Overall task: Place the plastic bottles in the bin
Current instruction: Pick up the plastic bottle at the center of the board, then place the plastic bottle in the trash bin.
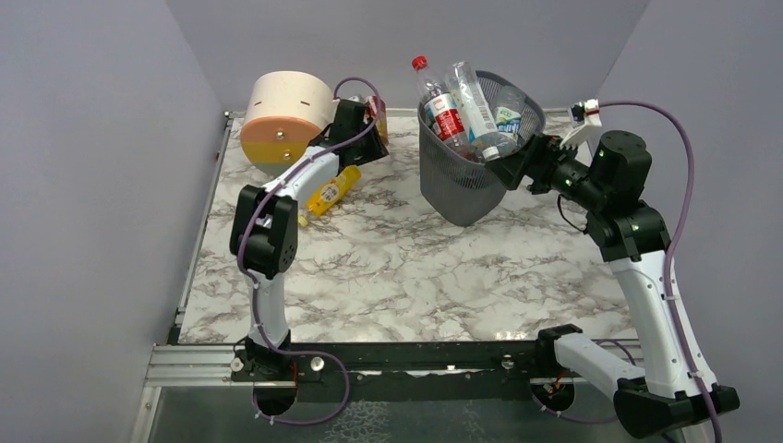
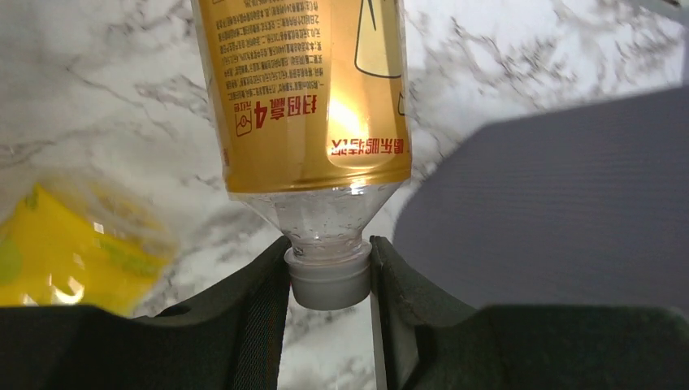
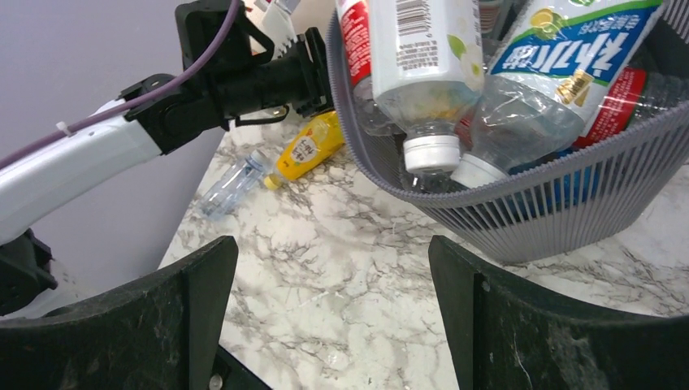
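Observation:
My left gripper [image 2: 329, 252] is shut on the white cap of a clear plastic bottle with a golden-orange label [image 2: 313, 97], held just above the marble top at the back left [image 1: 377, 111]. A yellow bottle [image 1: 332, 191] [image 3: 307, 149] lies on the table beside that arm, and a small clear bottle [image 3: 234, 183] lies near it. The dark grey mesh bin [image 1: 466, 180] [image 3: 520, 195] stands at the back middle with several bottles in it; a red-capped one [image 1: 434, 92] sticks out above the rim. My right gripper [image 1: 517, 164] [image 3: 333, 268] is open and empty beside the bin's right wall.
The round beige-and-orange drawer unit [image 1: 284, 120] stands at the back left, right next to the left gripper. Grey walls close in the table on the left, back and right. Bare marble [image 1: 415, 268] stretches between the arms and the bin.

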`<action>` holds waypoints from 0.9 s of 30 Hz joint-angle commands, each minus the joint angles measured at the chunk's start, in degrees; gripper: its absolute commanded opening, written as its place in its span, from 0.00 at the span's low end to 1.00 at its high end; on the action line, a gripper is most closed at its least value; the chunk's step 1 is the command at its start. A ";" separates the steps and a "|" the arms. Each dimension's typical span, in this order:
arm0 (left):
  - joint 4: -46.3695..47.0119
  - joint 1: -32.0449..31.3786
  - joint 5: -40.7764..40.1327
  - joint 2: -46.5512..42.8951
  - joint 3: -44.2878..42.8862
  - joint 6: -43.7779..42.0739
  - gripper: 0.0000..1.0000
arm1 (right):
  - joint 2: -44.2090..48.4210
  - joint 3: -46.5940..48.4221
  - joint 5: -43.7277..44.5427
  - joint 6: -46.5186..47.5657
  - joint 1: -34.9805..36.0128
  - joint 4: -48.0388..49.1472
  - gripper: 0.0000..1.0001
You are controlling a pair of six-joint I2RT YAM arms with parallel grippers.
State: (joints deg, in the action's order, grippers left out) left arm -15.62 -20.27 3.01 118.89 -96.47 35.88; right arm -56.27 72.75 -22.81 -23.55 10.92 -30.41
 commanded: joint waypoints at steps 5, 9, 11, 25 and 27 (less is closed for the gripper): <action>-0.10 -0.69 10.99 -24.98 14.74 -7.17 0.18 | -2.85 3.95 -11.72 -4.12 -0.02 -0.20 0.91; -4.36 -0.28 11.52 -35.94 18.09 -9.39 0.19 | -4.25 4.64 -16.03 -6.84 -0.02 1.96 0.92; -6.48 0.23 12.44 -40.56 18.69 -9.87 0.20 | -5.03 6.03 -16.27 -7.22 -0.02 1.97 0.93; -2.40 1.15 37.42 -54.76 18.62 -3.78 0.25 | -10.41 13.34 -19.03 -13.08 -0.06 8.89 0.95; 1.51 1.12 41.99 -54.89 19.49 -0.81 0.25 | -11.05 13.17 -19.55 -14.45 -0.06 11.48 0.95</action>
State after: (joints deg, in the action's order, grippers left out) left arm -21.91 -19.14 31.79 65.36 -78.26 29.95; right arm -65.82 84.90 -39.83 -34.52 10.92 -25.06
